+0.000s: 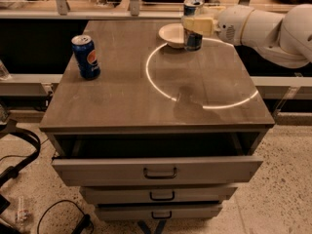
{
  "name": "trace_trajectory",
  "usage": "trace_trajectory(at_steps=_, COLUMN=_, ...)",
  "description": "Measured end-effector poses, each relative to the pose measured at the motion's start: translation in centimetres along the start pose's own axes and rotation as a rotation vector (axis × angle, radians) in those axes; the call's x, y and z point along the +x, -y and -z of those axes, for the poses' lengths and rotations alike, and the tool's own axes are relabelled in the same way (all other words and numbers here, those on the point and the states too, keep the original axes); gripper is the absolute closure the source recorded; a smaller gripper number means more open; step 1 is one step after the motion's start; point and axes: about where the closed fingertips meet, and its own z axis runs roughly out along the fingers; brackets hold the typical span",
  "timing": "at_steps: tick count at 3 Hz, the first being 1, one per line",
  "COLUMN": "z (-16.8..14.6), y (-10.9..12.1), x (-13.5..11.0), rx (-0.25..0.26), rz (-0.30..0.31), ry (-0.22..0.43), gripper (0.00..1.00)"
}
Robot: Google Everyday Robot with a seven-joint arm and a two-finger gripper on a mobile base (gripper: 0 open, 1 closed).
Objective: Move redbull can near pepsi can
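The gripper (195, 24) is seen over the far right part of the cabinet top (122, 99), close to the far edge. Its pale fingers (199, 25) are pinched across the middle of the redbull can (193, 41), which is held upright. The can's silver top is visible above the fingers and its blue lower half below them. The white arm (265, 26) is extended in from beyond the right edge.

The can's base is seen against the right rim of a shallow white bowl (168, 33), which is set near the far edge just left of the gripper. The can is held above the surface. A dark shadow (187, 106) is cast on the surface nearer the front edge.

A bright ring of light (147, 74) is traced over the right half of the surface, running from beside the bowl toward the front right corner.

The pepsi can (86, 56) is placed upright near the left edge, towards the far left corner, well apart from the redbull can and the bowl.

Below the front edge, the top drawer (156, 170) is pulled open, and two lower drawers (158, 195) are shut. Dark cable (19, 155) is laid on the speckled floor (282, 194) to the left.
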Motion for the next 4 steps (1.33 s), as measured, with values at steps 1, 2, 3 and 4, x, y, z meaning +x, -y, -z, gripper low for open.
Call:
trace_trajectory(at_steps=1, z=-0.2, y=-5.7, x=-1.0, rx=-0.036, rz=-0.043, ry=-0.009, gripper=1.0)
trace_trajectory(at_steps=2, z=-2.8, y=-13.5, x=1.1, rx=-0.129, rz=-0.162, ry=-0.015, gripper=1.0)
trace_trajectory(at_steps=3, z=-5.1, y=-17.3, x=2.6, rx=-0.194, rz=-0.229, ry=-0.003, gripper=1.0)
trace_trajectory(at_steps=4, z=-8.2, y=-20.2, x=3.5, rx=-0.242, rz=-0.196, ry=0.036, gripper=1.0)
